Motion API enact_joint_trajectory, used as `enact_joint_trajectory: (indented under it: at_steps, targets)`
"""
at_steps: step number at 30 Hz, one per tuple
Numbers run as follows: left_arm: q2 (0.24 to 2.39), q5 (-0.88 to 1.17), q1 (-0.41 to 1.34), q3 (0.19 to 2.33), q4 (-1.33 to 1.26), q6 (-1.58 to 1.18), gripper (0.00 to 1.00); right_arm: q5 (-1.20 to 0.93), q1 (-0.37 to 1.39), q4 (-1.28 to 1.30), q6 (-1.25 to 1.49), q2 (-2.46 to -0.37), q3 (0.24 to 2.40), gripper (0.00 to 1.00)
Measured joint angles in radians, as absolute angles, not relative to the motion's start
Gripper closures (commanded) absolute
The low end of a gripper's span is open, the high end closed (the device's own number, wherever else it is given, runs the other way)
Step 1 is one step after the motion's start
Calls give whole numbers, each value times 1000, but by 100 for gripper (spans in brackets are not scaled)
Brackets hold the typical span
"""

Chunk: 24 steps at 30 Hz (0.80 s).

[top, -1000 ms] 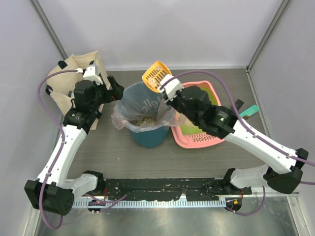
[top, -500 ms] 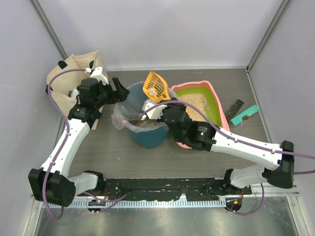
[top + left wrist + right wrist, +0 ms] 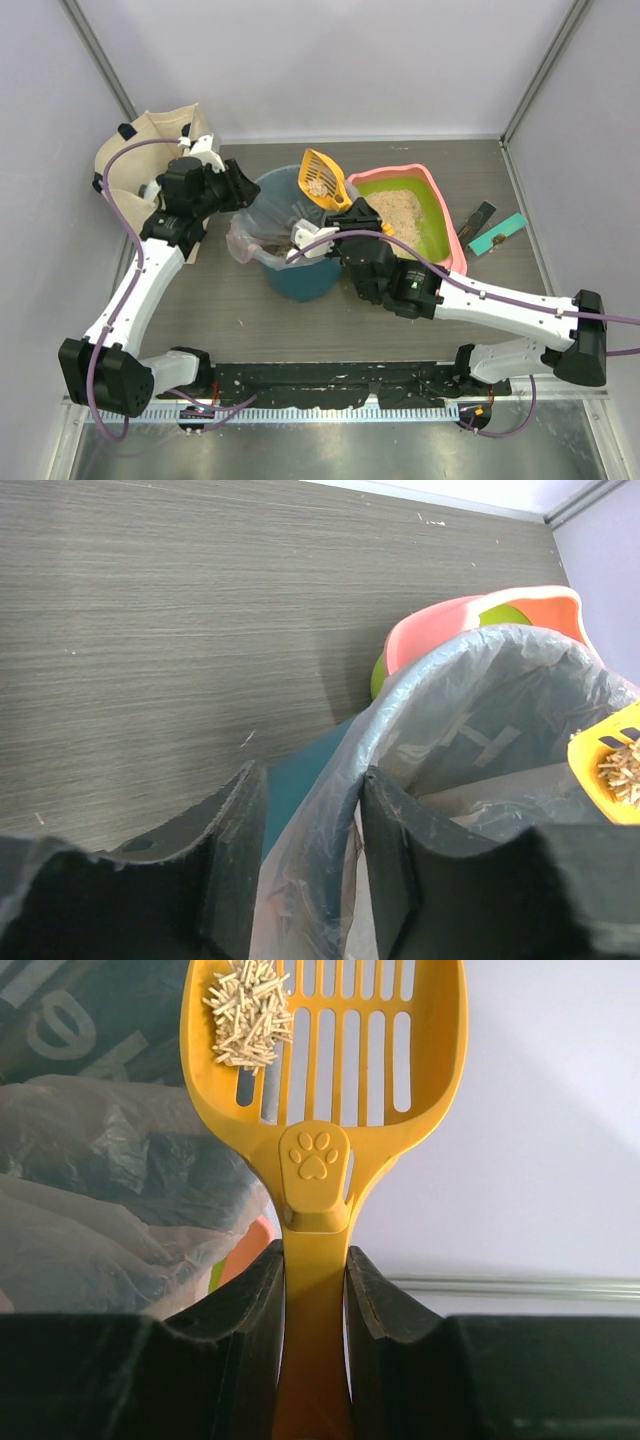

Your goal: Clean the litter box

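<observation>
The right gripper [image 3: 313, 1295] is closed tight on the handle of the orange slotted scoop [image 3: 325, 1060], one finger pressed to each side just below the paw-print boss. The scoop's head points up and away from the wrist, with a small heap of pale litter pellets [image 3: 250, 1008] in one far corner of it. From above, the right gripper [image 3: 354, 214] holds the scoop [image 3: 322, 178] tilted over the far right part of the mouth of the teal bin [image 3: 300, 280], and the right arm runs back from there across the desk [image 3: 220, 310] to its base at the near edge. The left gripper [image 3: 312, 830] is at the bin's left rim. Its jaws stand partway apart, still closing, with the rim and the clear bag [image 3: 480, 710] that lines it just beyond the fingertips. Seen from above, the left gripper [image 3: 240, 190] sits on the side of the bin facing the desk's left edge, and beige litter lies in the bottom of the bag [image 3: 245, 240]. The litter box [image 3: 400, 172] lies flat just to the right of the bin, in the far right part of the desk. Its pink rim frames a lime-green floor with a drift of beige litter [image 3: 395, 212] towards its left side, and its near end is hidden under the right arm. The left wrist view catches its pink corner [image 3: 440, 620] just beyond the bin. A beige cloth tote [image 3: 140, 150] stands at the far left corner, and a black strip [image 3: 482, 217] and a teal-ended tool [image 3: 500, 232] lie near the right edge, beside the box.
</observation>
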State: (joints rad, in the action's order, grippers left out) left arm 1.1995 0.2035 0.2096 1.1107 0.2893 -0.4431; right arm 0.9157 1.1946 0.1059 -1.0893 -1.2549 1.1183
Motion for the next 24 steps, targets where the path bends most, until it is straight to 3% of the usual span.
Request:
enact_joint_trajectory:
  at_steps: [5, 24]
  targets:
    - [1200, 213, 221, 1111, 289, -440, 71, 918, 1218, 6, -1215, -1221, 1030, 99]
    - [1199, 232, 227, 1111, 291, -432, 87, 897, 1278, -659, -1890, -1191, 671, 99]
